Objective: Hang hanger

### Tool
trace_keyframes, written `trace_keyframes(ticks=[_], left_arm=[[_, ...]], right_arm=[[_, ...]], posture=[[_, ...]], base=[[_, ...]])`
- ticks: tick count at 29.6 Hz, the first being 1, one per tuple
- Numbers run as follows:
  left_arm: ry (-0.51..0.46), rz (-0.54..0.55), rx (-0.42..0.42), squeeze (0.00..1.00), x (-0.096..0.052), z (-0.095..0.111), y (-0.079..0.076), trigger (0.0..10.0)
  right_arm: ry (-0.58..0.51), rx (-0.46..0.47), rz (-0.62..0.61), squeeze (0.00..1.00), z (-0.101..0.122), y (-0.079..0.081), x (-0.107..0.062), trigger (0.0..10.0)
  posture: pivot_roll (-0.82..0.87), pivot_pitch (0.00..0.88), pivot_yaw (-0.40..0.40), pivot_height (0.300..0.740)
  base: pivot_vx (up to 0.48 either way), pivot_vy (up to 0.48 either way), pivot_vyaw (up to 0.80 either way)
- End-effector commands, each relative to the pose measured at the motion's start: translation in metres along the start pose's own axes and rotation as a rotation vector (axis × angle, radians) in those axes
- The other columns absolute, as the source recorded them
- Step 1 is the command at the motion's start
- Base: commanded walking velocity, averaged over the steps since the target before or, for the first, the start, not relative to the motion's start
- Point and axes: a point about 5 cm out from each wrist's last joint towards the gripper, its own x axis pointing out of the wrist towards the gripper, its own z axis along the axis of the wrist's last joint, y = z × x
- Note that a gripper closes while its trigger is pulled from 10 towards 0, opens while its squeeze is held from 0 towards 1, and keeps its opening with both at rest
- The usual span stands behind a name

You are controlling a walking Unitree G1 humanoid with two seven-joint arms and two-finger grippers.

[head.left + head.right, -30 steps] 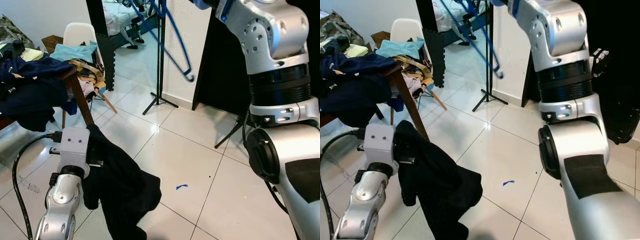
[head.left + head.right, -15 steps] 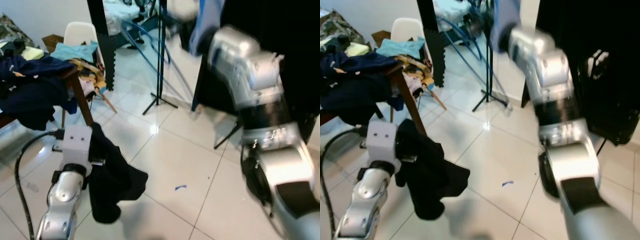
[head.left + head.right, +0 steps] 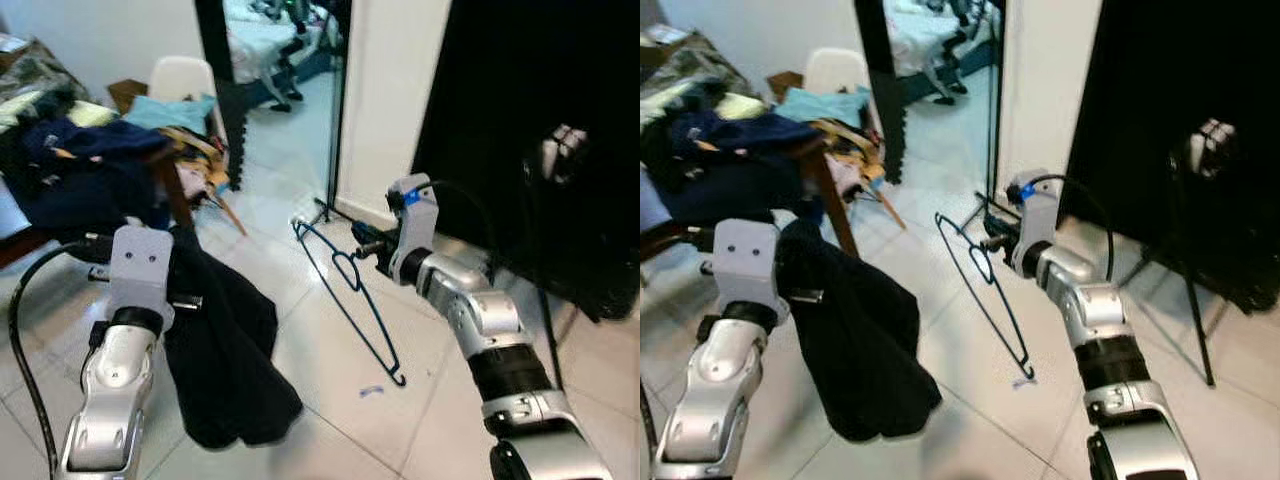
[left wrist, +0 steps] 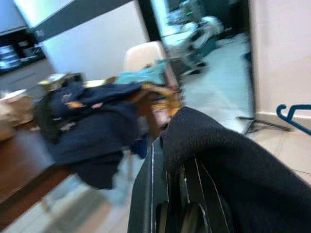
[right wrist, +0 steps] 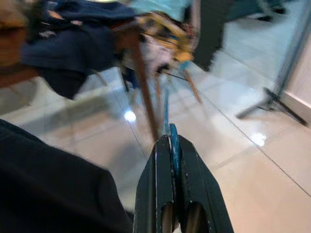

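Observation:
A blue wire hanger point(image 3: 352, 310) slants down over the tiled floor in front of me, its hook end near my right gripper point(image 3: 370, 247). That gripper is shut on the hanger's wire point(image 5: 174, 148), which is pinched between the black fingers point(image 5: 158, 194). A black garment point(image 3: 225, 350) hangs in a bunch from my left gripper point(image 3: 185, 292), low on the left. In the left wrist view the cloth point(image 4: 218, 160) drapes over the shut fingers point(image 4: 153, 194) and hides their tips.
A wooden table point(image 3: 175, 195) heaped with dark clothes point(image 3: 80, 170) stands at the left, with a white chair point(image 3: 185, 75) behind it. A black stand point(image 3: 330, 200) rises by the white wall. Dark hanging fabric point(image 3: 520, 130) fills the right. A blue scrap point(image 3: 372, 390) lies on the floor.
My right arm has swung down from overhead, bringing the hanger from high up to waist height over the floor. The black garment has swung and bunched under my left gripper.

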Motion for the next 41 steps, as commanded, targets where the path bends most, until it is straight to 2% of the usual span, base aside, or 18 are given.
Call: trace_keyframes(ticks=[1, 4, 11, 15, 26, 31, 41], left_arm=[[-0.051, -0.014, 0.004, 0.00, 0.004, 0.013, -0.002, 10.0], [-0.087, -0.016, 0.005, 0.00, 0.010, 0.023, 0.000, 10.0], [-0.092, -0.039, -0.004, 0.00, 0.014, 0.026, -0.002, 10.0], [-0.104, -0.084, -0.021, 0.00, 0.014, 0.031, -0.012, 10.0], [-0.119, -0.166, -0.038, 0.00, 0.018, 0.037, -0.023, 10.0], [-0.154, -0.220, -0.042, 0.00, 0.020, 0.047, -0.031, 10.0], [-0.158, -0.208, -0.038, 0.00, 0.024, 0.051, -0.025, 10.0]], right_arm=[[-0.009, 0.003, -0.011, 0.00, -0.001, -0.003, -0.003, 10.0], [-0.007, 0.003, -0.031, 0.00, -0.009, 0.000, -0.002, 10.0], [-0.015, 0.014, -0.034, 0.00, -0.014, 0.005, -0.003, 10.0], [-0.020, 0.024, -0.028, 0.00, -0.020, 0.008, -0.004, 10.0], [-0.048, 0.048, -0.019, 0.00, -0.020, 0.012, -0.004, 10.0], [-0.054, 0.056, -0.016, 0.00, -0.021, 0.012, -0.005, 10.0], [-0.058, 0.063, -0.003, 0.00, -0.023, 0.013, -0.005, 10.0]], posture=[[0.00, 0.063, -0.013, 0.740], [0.00, 0.053, -0.005, 0.740], [0.00, 0.048, 0.000, 0.740], [0.01, 0.037, 0.000, 0.740], [0.00, 0.038, 0.008, 0.740], [-0.01, 0.038, 0.011, 0.740], [0.00, 0.039, 0.010, 0.740]], base=[[0.307, 0.000, 0.69], [0.306, 0.000, 0.23], [0.312, 0.000, 0.00], [0.331, 0.000, 0.00], [0.345, 0.000, 0.00], [0.386, 0.000, 0.00], [0.480, 0.000, 0.00]])
